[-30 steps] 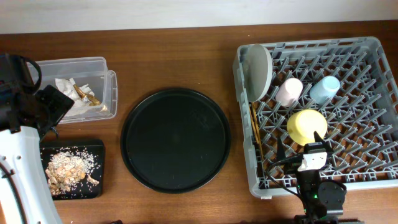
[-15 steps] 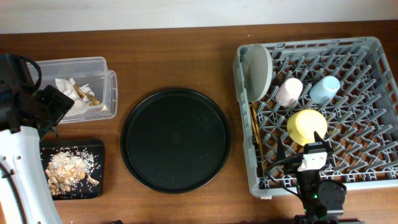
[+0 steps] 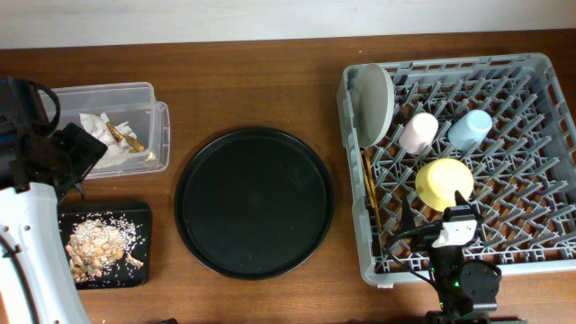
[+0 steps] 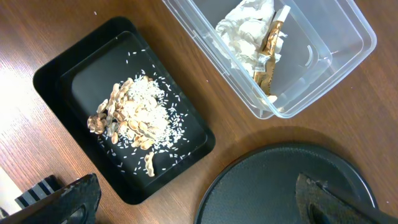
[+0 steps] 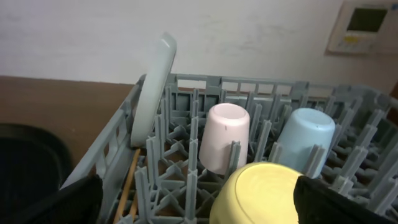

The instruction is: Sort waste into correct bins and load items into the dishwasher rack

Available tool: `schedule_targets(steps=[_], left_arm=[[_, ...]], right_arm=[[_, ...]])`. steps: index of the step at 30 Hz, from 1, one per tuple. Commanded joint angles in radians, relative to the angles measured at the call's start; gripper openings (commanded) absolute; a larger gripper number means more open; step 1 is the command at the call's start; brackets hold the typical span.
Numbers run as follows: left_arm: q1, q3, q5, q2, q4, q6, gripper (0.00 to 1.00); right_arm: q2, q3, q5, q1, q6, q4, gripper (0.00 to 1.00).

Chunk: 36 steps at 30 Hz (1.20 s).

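The grey dishwasher rack [image 3: 531,108] on the right holds the pale grey plate [image 3: 373,101] upright, the pink cup [image 3: 418,132], the light blue cup [image 3: 470,129], the yellow bowl [image 3: 444,183] upside down, and the chopsticks [image 3: 369,191] along its left side. The clear box [image 3: 144,94] holds crumpled napkins [image 3: 101,128]. The shallow black tray [image 3: 135,261] holds food scraps [image 3: 97,243]. My left gripper [image 4: 199,208] is open and empty, high above the table near this tray and the clear box. My right gripper [image 5: 199,211] is open and empty, just in front of the yellow bowl [image 5: 267,193].
A large round black tray [image 3: 255,202] lies in the middle of the wooden table, bare. The left arm [image 3: 36,225] runs along the table's left edge. The right wrist view also shows the plate [image 5: 155,81], pink cup [image 5: 222,137] and blue cup [image 5: 305,140].
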Motion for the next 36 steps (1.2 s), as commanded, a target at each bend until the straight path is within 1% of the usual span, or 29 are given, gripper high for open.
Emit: schedule_targets(steps=[1, 36], left_arm=[[0.006, 0.007, 0.0, -0.005, -0.001, 0.011, 0.99], [0.006, 0.007, 0.0, -0.005, -0.001, 0.011, 0.99]], right_arm=[[-0.009, -0.007, 0.023, -0.005, 0.068, -0.006, 0.98], [-0.008, -0.007, 0.038, -0.005, 0.064, -0.005, 0.98]])
